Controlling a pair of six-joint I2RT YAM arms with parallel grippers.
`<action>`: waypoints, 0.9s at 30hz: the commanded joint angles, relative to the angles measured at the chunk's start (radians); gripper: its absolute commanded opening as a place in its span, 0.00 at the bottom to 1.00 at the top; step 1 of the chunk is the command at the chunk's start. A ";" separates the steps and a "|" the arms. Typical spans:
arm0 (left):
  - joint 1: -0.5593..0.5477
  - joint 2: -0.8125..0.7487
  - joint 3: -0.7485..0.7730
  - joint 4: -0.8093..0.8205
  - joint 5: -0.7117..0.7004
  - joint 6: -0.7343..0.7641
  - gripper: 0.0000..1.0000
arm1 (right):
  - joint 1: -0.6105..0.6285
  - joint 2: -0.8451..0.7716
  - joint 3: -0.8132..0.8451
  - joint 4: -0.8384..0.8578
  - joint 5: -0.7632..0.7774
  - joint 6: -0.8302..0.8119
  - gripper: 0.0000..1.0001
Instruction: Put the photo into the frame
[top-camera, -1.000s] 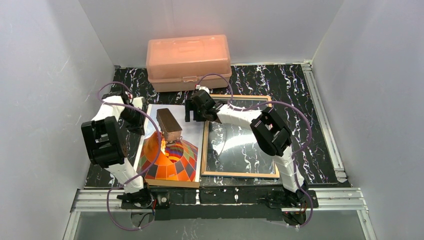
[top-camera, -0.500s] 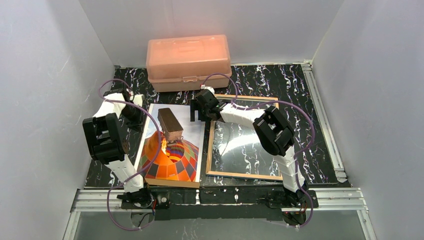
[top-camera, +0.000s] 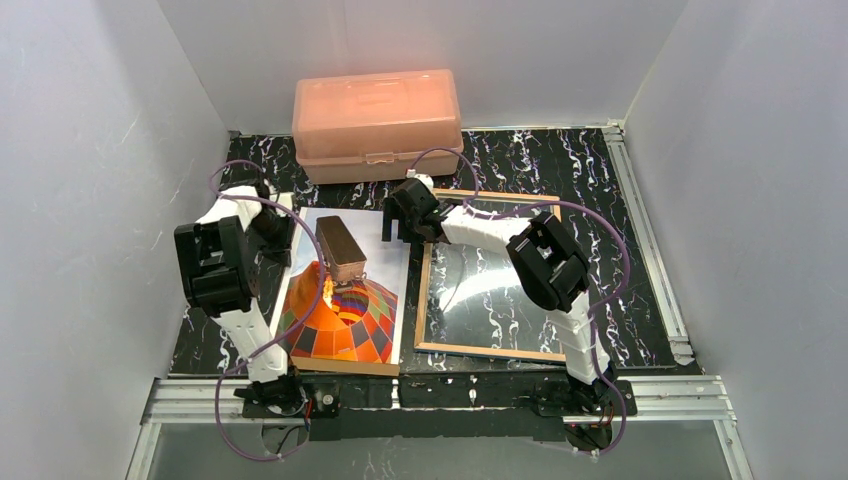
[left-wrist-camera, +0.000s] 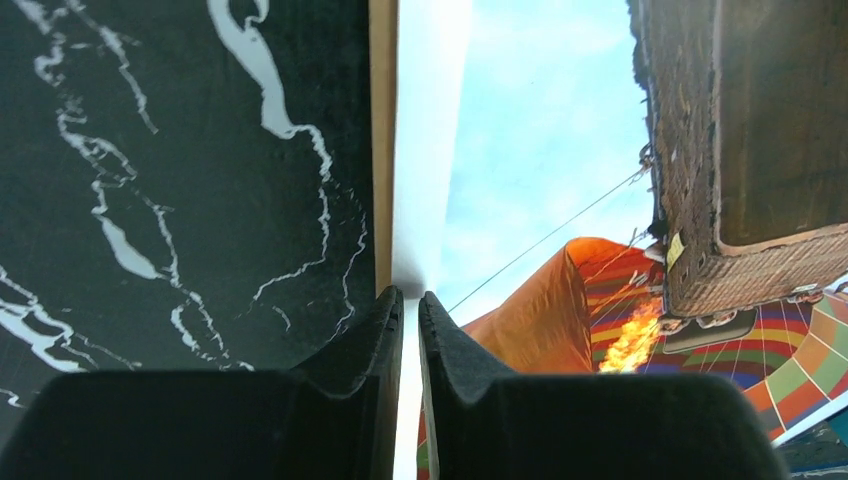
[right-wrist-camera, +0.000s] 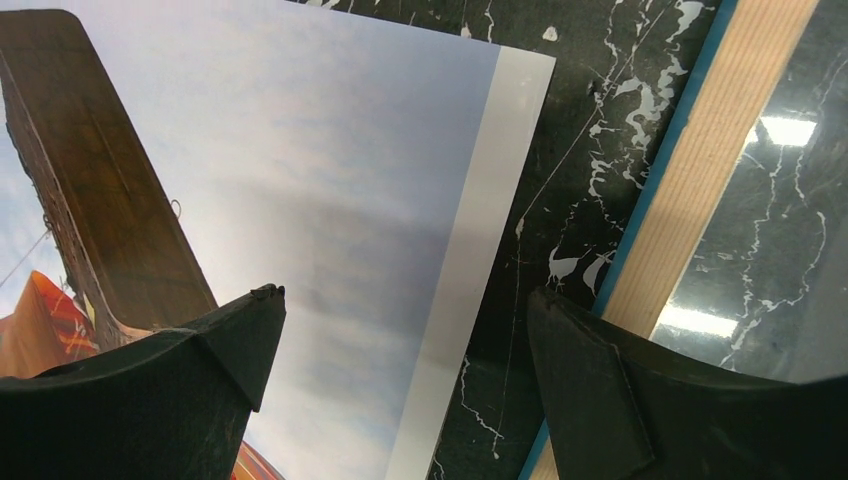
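I'm working in a robotics lab cell, not a home or a shop. Plain white panel walls (top-camera: 90, 150) box in three sides of a black, marble-patterned worktop (top-camera: 600, 170). Metal rails (top-camera: 648, 240) edge it. My left arm (top-camera: 225, 275) and right arm (top-camera: 545, 265) are bolted side by side to the rail along the near edge, with purple cables (top-camera: 440, 151) looping loose over them.

The frame (top-camera: 490, 275) has slid toward the right of the picture (now slightly skewed), leaving a gap beside the photo (top-camera: 345, 290). The left gripper (left-wrist-camera: 410, 297) has narrowed its jaws on the photo's border.
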 joint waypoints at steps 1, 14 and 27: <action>-0.019 0.015 0.004 -0.004 -0.009 -0.011 0.10 | -0.004 0.026 0.022 -0.009 -0.001 0.071 0.99; -0.044 0.032 -0.020 0.011 -0.012 -0.002 0.09 | -0.022 -0.032 -0.163 0.279 -0.162 0.257 0.99; -0.059 0.035 -0.029 0.018 -0.011 0.001 0.07 | -0.031 -0.094 -0.220 0.385 -0.233 0.291 0.99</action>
